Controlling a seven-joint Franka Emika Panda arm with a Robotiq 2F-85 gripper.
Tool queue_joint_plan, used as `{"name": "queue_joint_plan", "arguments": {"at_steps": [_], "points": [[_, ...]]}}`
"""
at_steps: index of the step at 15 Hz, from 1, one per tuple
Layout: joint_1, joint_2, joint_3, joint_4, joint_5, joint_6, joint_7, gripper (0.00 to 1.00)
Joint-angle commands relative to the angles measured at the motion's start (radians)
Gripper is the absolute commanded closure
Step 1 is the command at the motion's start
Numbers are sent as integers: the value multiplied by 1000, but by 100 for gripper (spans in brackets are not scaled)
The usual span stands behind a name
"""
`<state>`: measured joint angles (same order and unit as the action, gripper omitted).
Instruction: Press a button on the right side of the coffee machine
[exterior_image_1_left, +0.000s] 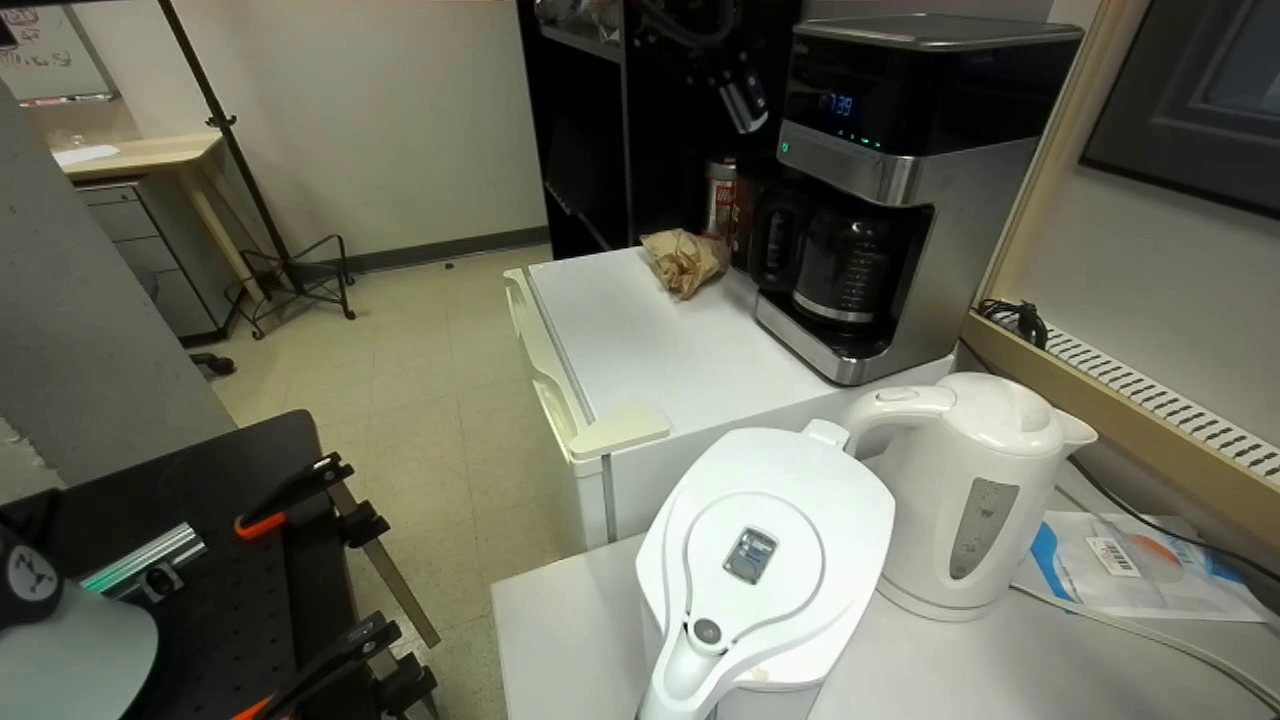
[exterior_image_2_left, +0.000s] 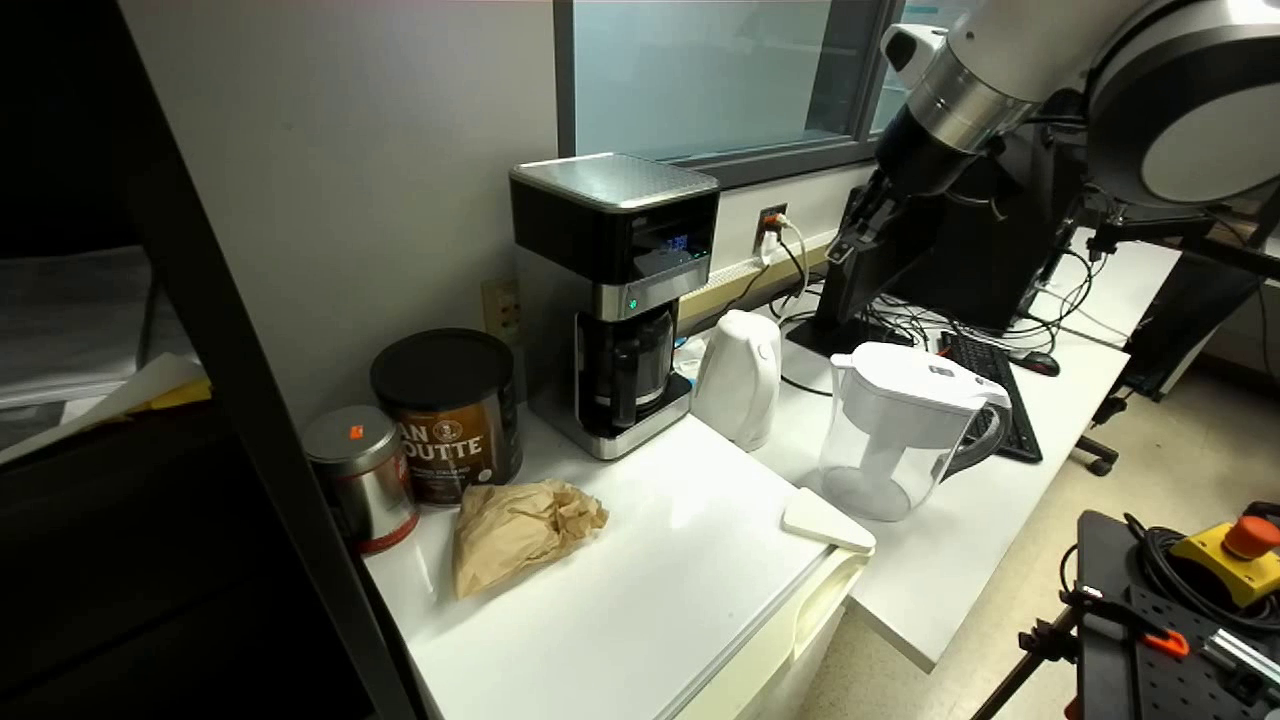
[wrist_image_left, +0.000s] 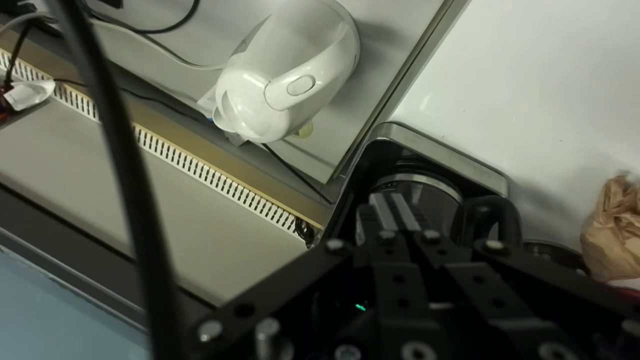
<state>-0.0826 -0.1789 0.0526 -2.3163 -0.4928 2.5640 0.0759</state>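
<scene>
The tall black-and-silver coffee machine (exterior_image_1_left: 975, 200) stands on the white fridge top in both exterior views (exterior_image_2_left: 560, 290). Its front panel shows a lit clock (exterior_image_1_left: 836, 103) and a row of small green lights (exterior_image_1_left: 858, 139). In the wrist view its silver base (wrist_image_left: 445, 155) and dark carafe (wrist_image_left: 420, 195) lie behind the fingers. The upper panel is mostly hidden there; a small green light shows among the dark gripper parts. My gripper (exterior_image_1_left: 745, 105) hangs in the air, apart from the machine in both exterior views (exterior_image_2_left: 845, 245). Its fingertips (wrist_image_left: 391, 202) are together with nothing between them.
The white kettle (exterior_image_2_left: 740, 375) and the water pitcher (exterior_image_2_left: 890, 430) stand on the desk beside the fridge. A crumpled paper bag (exterior_image_2_left: 520, 530), a coffee tub (exterior_image_2_left: 450, 430) and a metal can (exterior_image_2_left: 360, 470) are near the machine. A monitor (exterior_image_2_left: 850, 290) stands behind the gripper.
</scene>
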Motion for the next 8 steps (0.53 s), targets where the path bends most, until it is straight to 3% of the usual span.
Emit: {"name": "queue_joint_plan", "arguments": {"at_steps": [1, 8], "points": [[-14, 96, -4, 79, -77, 62, 52, 97], [9, 226, -34, 188, -99, 108, 81, 98]]}}
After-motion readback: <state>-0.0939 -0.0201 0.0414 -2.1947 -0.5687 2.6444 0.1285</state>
